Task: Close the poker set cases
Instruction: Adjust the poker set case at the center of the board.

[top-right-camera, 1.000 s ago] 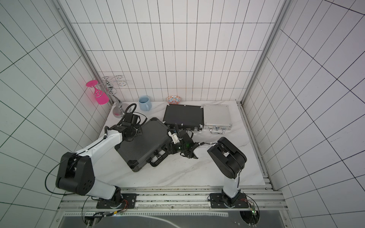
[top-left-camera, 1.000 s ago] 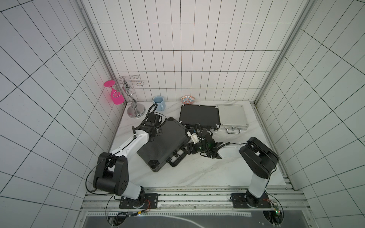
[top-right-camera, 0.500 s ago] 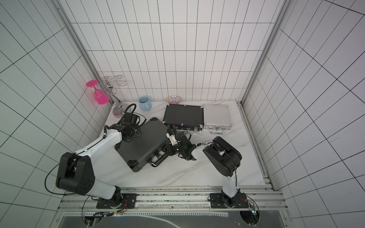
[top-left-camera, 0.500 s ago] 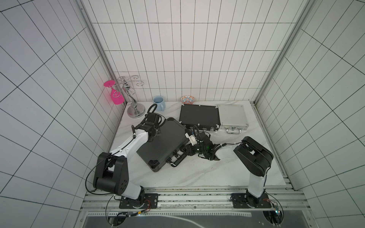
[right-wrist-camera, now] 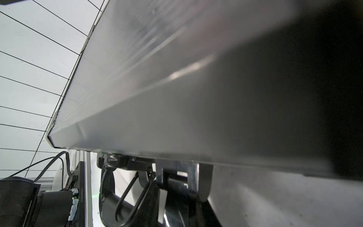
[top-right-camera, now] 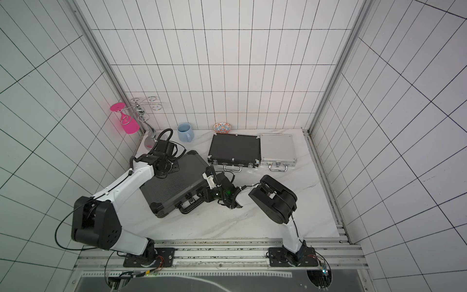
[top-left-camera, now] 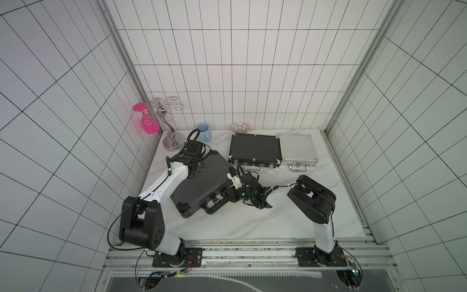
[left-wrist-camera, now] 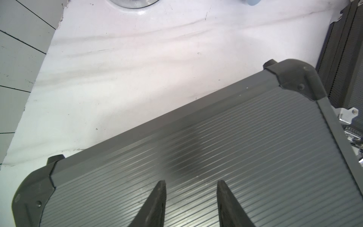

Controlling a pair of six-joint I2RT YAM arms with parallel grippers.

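Note:
The large ribbed black case (top-left-camera: 199, 182) lies at an angle on the left of the table with its lid down. My left gripper (left-wrist-camera: 191, 183) hovers a little above the ribbed lid (left-wrist-camera: 245, 157) near its rear edge, open, with nothing between the fingers. My right gripper (top-left-camera: 228, 197) is at this case's front side, beside the handle (top-left-camera: 214, 206). In the right wrist view its dark fingers (right-wrist-camera: 155, 196) are closed in on the silver latch (right-wrist-camera: 204, 176). The medium black case (top-left-camera: 255, 149) and the small silver case (top-left-camera: 297, 149) lie side by side at the back with their lids down.
A silver glass rack (top-left-camera: 171, 136) holding a pink glass (top-left-camera: 149, 124) stands in the back left corner. A blue mug (top-left-camera: 203, 131) and a patterned bowl (top-left-camera: 240, 127) sit by the back wall. Tiled walls close in both sides.
My right gripper has moved left to the front of the large case and its jaws have narrowed onto the latch. The left gripper has risen a little and is above the lid.

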